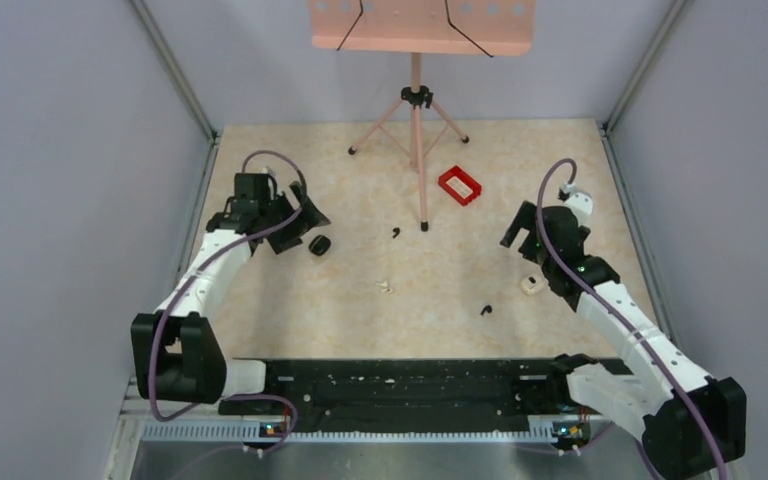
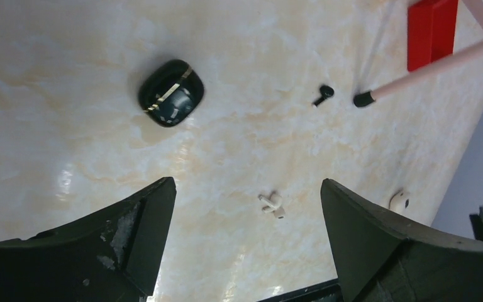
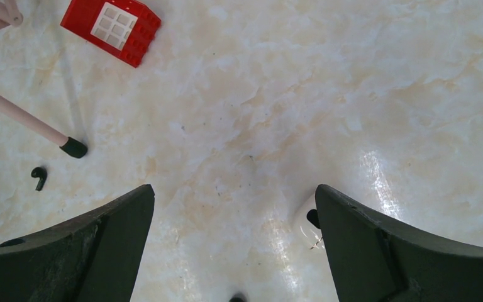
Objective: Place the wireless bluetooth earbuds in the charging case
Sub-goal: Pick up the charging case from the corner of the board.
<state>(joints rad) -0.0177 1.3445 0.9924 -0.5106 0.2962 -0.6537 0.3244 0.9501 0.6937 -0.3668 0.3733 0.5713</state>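
Trouble was most likely to come from look-alikes. Both claws hung above the table (image 1: 290, 330) with jaws spread wide and nothing in them. The left gripper (image 1: 300, 226) was over the left side and the right gripper (image 1: 520, 232) toward the right edge.

The charging case (image 2: 171, 93) lay just beside the left gripper, on the left half of the table about midway between the far and near edges. Its lid was closed. One black earbud (image 1: 395, 232) lay near the table's middle, close to a foot of the pink stand (image 1: 424, 226). The other black earbud (image 1: 485, 309) lay right of centre, closer to the near edge. Both were well apart from the charging case.

Left of both black earbuds sat white ones (image 1: 385, 286) and, near the right gripper, a small white case (image 1: 531, 286) — a pick there would have wasted the attempt. The black pieces were tiny against such wide jaws, so a descent slightly off line could have flicked one away rather than caught it. The stand leg might have blocked a finger reaching for the earbud beside it. The glossy charging case looked light — pressing an earbud in one-handed could have skidded it.
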